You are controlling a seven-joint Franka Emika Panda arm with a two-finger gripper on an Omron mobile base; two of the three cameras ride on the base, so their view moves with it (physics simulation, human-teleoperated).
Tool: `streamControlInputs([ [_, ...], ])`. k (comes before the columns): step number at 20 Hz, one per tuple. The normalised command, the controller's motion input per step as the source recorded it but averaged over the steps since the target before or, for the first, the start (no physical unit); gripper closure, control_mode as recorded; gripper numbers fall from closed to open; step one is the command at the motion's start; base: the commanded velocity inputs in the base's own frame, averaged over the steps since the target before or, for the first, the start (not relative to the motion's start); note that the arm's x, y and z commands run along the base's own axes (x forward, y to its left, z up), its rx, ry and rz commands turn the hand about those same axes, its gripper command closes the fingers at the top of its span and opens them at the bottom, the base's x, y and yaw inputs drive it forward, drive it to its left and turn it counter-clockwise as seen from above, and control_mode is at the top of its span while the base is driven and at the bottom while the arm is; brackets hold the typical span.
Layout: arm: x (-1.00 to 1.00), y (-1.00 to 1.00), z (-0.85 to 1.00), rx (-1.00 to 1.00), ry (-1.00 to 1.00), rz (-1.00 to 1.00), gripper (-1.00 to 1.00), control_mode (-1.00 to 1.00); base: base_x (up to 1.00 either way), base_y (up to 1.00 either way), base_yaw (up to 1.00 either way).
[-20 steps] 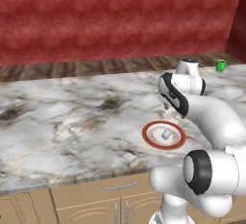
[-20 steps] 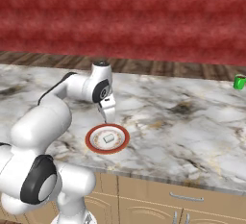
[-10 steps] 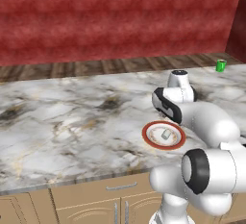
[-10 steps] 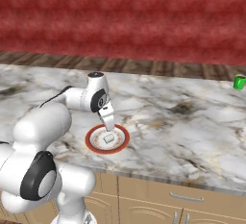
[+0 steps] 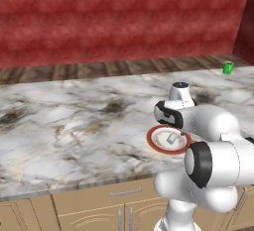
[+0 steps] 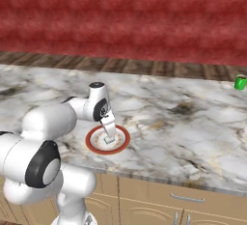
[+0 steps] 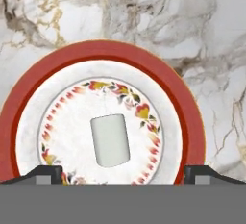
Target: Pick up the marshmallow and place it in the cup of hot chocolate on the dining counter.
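The marshmallow, a small whitish block, lies in the middle of a round white plate with a red rim. My gripper hangs open just above it, pointing straight down, one fingertip on each side of the block and neither touching it. From the side, the marshmallow shows under the gripper on the plate. The left base view has the marshmallow on the plate beside my arm. The green cup of hot chocolate stands far off at the back right of the dining counter.
The plate sits near the counter's front edge, above tan cabinets. Open marble stretches between plate and cup. Behind the counter are a wooden floor and a red wall.
The hand has swung in and come down over the plate, ending close above the marshmallow. The jaws have stayed open, and the marshmallow and cup have not moved.
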Motion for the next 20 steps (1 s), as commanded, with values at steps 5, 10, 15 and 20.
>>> streamControlInputs([
  [5, 0.12, 0.00, -0.37, 0.00, 0.00, 0.00, -1.00, -1.00, 0.00, 0.00, 0.00],
  [10, 0.00, 0.00, -0.19, 0.00, 0.00, 0.00, -1.00, -1.00, 0.00, 0.00, 0.00],
  [15, 0.00, -0.02, -0.19, 0.00, 0.00, 0.00, -1.00, -1.00, 0.00, 0.00, 0.00],
  [20, 0.02, -0.01, -0.20, 0.00, 0.00, 0.00, -1.00, -1.00, 0.00, 0.00, 0.00],
])
